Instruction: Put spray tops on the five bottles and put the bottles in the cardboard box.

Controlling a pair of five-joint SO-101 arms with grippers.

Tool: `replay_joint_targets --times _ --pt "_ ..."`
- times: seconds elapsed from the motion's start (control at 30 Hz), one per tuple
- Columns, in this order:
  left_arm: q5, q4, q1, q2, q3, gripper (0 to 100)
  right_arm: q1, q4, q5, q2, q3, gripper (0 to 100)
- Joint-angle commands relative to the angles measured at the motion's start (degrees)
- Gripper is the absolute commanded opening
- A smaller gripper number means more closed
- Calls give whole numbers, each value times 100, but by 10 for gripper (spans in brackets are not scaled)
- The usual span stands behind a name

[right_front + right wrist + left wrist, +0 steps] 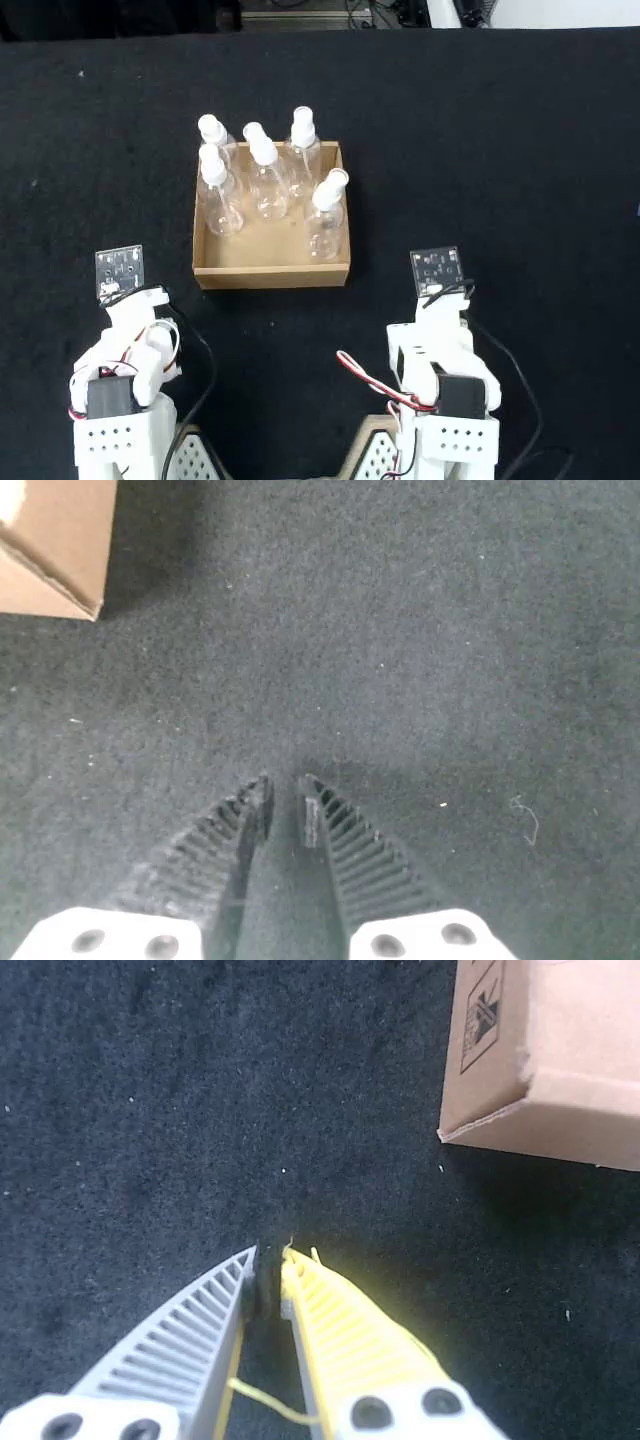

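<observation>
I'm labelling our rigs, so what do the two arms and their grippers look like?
The left arm and right arm are white with black motors and red-and-white cables. The left gripper has one grey and one yellow ribbed finger; the right gripper has two black ribbed fingers.

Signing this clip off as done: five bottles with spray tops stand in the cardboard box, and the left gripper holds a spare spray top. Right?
The left gripper holds nothing: the left wrist view shows it shut above the black cloth. The five bottles do stand in the box.
</observation>
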Motion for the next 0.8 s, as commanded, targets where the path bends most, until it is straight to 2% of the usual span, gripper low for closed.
replay_joint_targets --times 0.0,0.77 --pt "-9 97 31 -62 127 30 -53 35 -9 -558 -22 11" --pt "-9 97 31 -62 127 30 -53 35 -9 -558 -22 11"
